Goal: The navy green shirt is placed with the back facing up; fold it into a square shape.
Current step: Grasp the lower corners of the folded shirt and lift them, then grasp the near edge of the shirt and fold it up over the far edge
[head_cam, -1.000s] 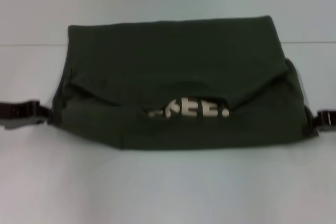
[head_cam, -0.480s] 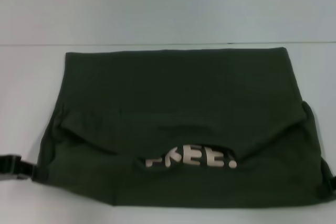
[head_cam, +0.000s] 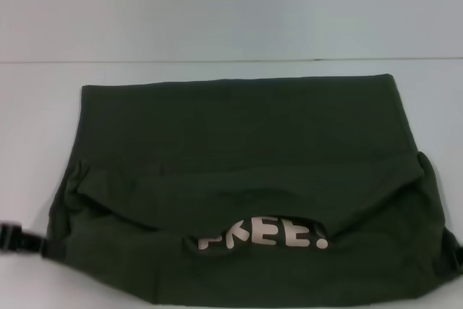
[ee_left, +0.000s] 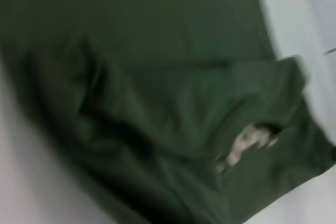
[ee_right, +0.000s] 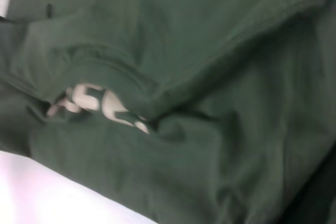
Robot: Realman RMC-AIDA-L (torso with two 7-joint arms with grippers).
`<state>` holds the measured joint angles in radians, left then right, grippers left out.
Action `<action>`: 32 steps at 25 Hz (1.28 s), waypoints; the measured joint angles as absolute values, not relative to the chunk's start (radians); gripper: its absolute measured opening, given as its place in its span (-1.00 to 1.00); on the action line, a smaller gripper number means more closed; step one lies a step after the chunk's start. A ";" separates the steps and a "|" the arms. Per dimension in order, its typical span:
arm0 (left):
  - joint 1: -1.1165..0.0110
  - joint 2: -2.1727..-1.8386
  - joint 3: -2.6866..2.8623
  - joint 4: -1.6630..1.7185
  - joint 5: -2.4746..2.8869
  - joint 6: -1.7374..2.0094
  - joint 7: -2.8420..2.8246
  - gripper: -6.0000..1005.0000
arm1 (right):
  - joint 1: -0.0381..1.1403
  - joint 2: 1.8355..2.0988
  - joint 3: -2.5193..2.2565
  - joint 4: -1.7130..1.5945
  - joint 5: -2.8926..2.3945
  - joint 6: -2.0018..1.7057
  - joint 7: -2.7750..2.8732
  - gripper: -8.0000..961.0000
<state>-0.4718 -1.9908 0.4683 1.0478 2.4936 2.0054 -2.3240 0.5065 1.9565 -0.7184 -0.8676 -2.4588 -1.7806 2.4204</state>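
The navy green shirt [head_cam: 246, 179] lies on the pale bench [head_cam: 217, 12], partly folded into a wide band that fills the near half of the head view and runs off the near edge. Far edge of the shirt is straight and flat. The upper layer sags in a shallow curve across the middle — below it a gap shows pale lettering [head_cam: 264, 236] reading roughly "FREE!".

Left gripper [head_cam: 18, 240] sits at the shirt's near left corner, touching the fabric edge; only a dark part of it shows, so I cannot tell how its jaws stand. Right gripper [head_cam: 457, 260] is a dark sliver at the near right corner, against the cloth — jaw state likewise not readable.

Left wrist view: rumpled folds, lettering [ee_left: 247, 142] peeking from the gap. Right wrist view: the same gap and lettering [ee_right: 97, 103], bench beyond the hem.
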 joint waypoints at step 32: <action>-0.728 -1.981 0.576 0.785 2.436 1.126 -2.574 -0.96 | 0.721 2.011 -0.568 -0.610 -2.245 -0.857 2.386 -0.82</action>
